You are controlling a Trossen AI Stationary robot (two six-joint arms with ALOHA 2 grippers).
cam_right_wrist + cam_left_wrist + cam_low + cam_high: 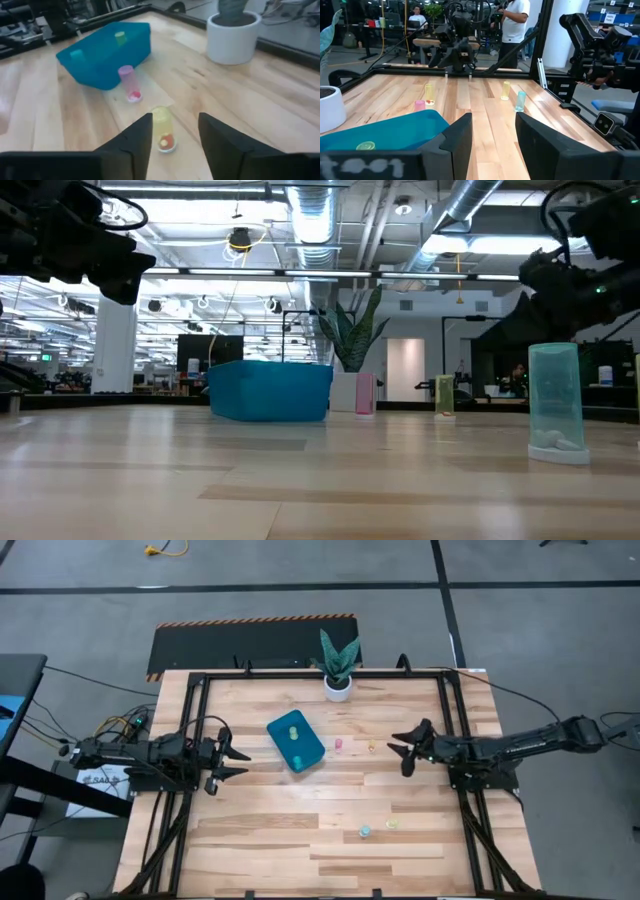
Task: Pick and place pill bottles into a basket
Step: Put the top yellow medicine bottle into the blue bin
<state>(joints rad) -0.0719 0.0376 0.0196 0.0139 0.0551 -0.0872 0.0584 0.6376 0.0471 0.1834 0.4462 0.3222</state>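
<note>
The teal-blue basket (296,741) lies on the table left of centre, with a yellow bottle (293,730) and a teal bottle (297,760) inside. A pink bottle (338,745) and a yellow bottle (371,746) stand upright just right of it. A teal bottle (365,831) and a yellow bottle (391,824) stand nearer the front edge. My right gripper (400,752) is open, low over the table, pointing at the yellow bottle (162,127) a little ahead of its fingers. My left gripper (238,760) is open and empty, left of the basket (395,132).
A white pot with a green plant (338,680) stands at the table's far edge, behind the basket. A black frame (440,700) runs around the table's far and side edges. Bare wood lies between the two pairs of bottles. People show in the room beyond the table.
</note>
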